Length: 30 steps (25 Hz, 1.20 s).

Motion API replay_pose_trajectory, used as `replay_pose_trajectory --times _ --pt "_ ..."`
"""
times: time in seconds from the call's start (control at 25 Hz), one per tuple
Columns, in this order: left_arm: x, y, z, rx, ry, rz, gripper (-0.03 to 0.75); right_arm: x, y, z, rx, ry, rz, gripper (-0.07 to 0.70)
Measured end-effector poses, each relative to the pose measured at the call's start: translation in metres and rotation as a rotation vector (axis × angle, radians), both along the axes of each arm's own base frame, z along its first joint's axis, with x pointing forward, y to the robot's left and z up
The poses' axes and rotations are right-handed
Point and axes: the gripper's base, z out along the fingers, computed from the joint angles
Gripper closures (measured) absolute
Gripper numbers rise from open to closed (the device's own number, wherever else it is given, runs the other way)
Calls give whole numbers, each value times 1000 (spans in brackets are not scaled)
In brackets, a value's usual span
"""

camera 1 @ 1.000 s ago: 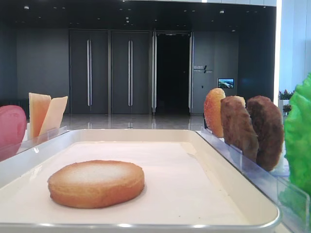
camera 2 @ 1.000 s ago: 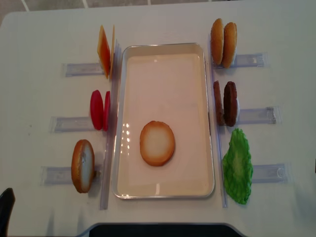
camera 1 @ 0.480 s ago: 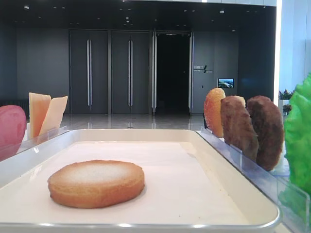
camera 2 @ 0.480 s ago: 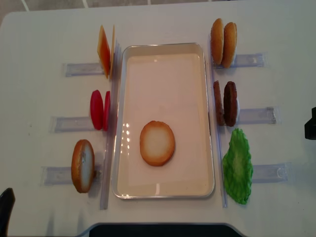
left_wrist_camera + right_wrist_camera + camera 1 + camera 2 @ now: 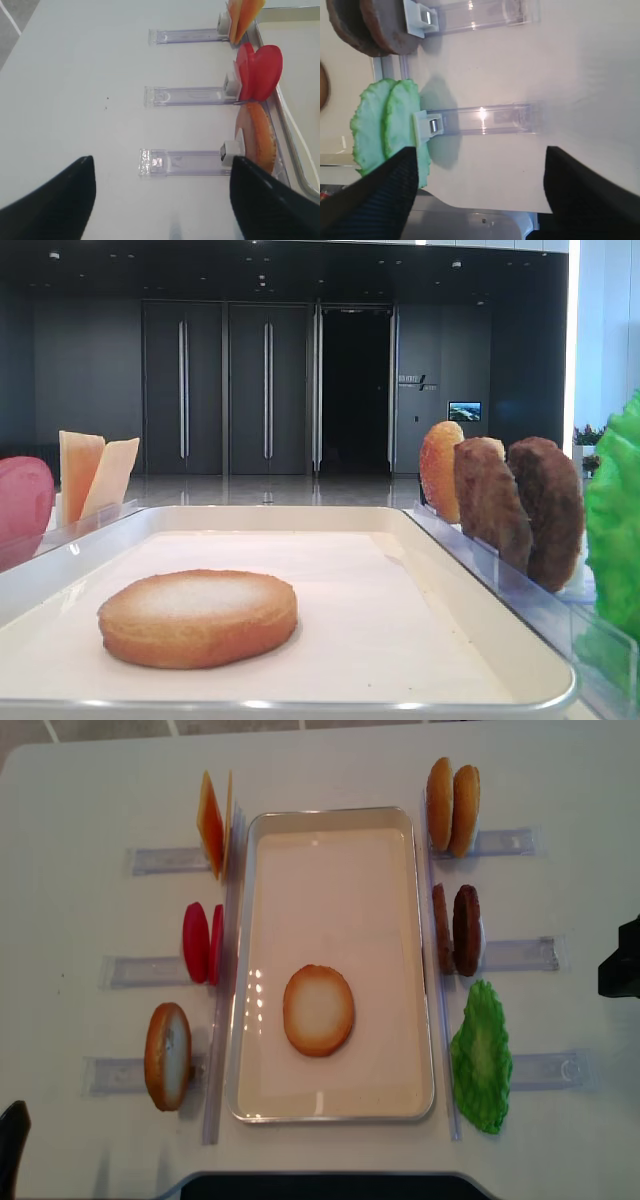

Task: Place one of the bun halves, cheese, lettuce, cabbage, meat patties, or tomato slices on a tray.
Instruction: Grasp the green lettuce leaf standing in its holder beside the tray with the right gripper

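On the white counter (image 5: pixel 90 790) we are seeing the tray (image 5: pixel 330 817) lying lengthwise in the middle, with one flat bun half (image 5: pixel 318 1010) resting pale face up toward its near end. Left of the tray, clear plastic racks (image 5: pixel 150 970) are holding the cheese (image 5: pixel 213 823) at the far end, the tomato slices (image 5: pixel 202 942) in the middle, and another bun half (image 5: pixel 167 1055) standing on edge nearest us. Right of the tray, two more bun halves (image 5: pixel 452 805) are standing at the far end, the meat patties (image 5: pixel 458 930) in the middle, and the lettuce (image 5: pixel 482 1058) is leaning in the nearest rack.

We are watching our right end effector (image 5: pixel 480 195) hanging above that lettuce rack, its dark fingers (image 5: pixel 375 200) standing wide apart with nothing between them; in the overhead view it is showing only as a dark shape at the right edge. Our left end effector (image 5: pixel 160 200) is hovering over the counter beside the left-hand racks, its fingers (image 5: pixel 55 200) likewise spread and gripping nothing.
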Motion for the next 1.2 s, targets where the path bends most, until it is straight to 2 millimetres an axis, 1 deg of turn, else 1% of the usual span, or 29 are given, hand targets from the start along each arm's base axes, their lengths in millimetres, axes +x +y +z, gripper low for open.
replay_pose_trajectory --times 0.16,0.28,0.48,0.6,0.8,0.92,1.04,1.2 --pt "0 0 0 0 0 0 76 -6 21 0 14 32 48 104" --pt "0 0 0 0 0 0 76 -11 37 -1 -15 33 71 104" --pt "0 0 0 0 0 0 76 -15 56 -2 -50 -8 69 104" --pt "0 0 0 0 0 0 76 -12 68 -7 -50 -1 74 104" --pt "0 0 0 0 0 0 76 -1 90 -25 -83 59 105 104" --pt "0 0 0 0 0 0 76 7 98 -37 -108 87 114 104" --pt "0 0 0 0 0 0 76 12 101 -45 -132 112 115 104" --pt "0 0 0 0 0 0 76 15 104 -50 -141 125 115 104"
